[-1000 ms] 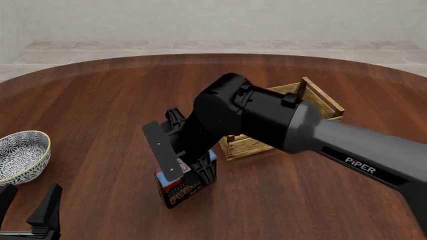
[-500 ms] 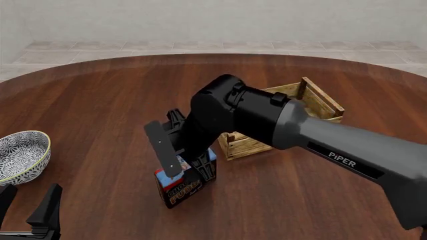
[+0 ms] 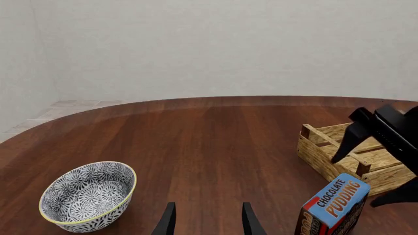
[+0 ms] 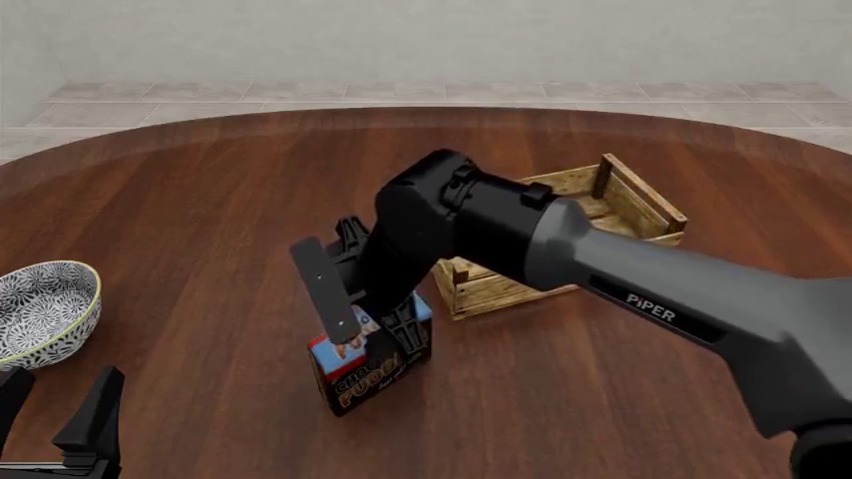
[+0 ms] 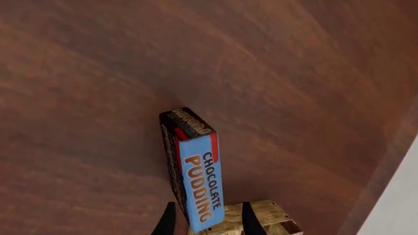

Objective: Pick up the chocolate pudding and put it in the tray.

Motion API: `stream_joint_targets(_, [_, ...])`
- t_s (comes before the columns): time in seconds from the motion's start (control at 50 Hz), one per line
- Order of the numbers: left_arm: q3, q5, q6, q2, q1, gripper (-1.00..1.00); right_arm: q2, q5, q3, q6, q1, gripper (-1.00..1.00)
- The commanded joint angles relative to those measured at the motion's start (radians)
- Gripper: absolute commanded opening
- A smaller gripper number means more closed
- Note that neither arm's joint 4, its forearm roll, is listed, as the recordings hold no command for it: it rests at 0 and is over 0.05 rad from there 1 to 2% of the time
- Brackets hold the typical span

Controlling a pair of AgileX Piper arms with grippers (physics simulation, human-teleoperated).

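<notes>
The chocolate pudding [image 4: 362, 377] stands on end on the wooden table, blue face with orange lettering turned up; the left wrist view [image 3: 336, 205] shows it too. My right gripper [image 4: 383, 339] is open and reaches down over its upper end. In the right wrist view both fingers [image 5: 168, 220] flank the carton [image 5: 196, 181] with a gap on each side. The tray [image 4: 639, 205], a light slatted crate, sits just behind and to the right of the carton, partly hidden by the right arm. My left gripper [image 4: 54, 409] is open and holds nothing at the near left edge.
A black-and-white patterned bowl [image 4: 47, 304] with a yellow rim sits at the table's left, just beyond the left gripper [image 3: 207, 223]. The right arm's thick forearm [image 4: 639, 299] crosses over the tray's near corner. Pale floor tiles and a wall lie beyond the round table's far edge.
The right arm's forearm has swung lower and its gripper has edged slightly up from the carton's top. The carton, tray, bowl and left gripper have not moved.
</notes>
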Motion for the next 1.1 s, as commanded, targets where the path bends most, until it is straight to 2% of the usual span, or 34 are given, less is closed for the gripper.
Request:
stream_joint_targets(0.02, [0.000,0.000,0.000,0.000,0.000,1.00,0.015,-0.004,0.000,0.008,-0.001,1.00])
stream_joint_targets(0.26, [0.000,0.000,0.000,0.000,0.000,1.00,0.017,-0.001,0.016,0.013,-0.007,1.00])
stream_joint_targets(1.1, [0.000,0.000,0.000,0.000,0.000,1.00,0.075,0.011,-0.039,0.015,0.013,1.00])
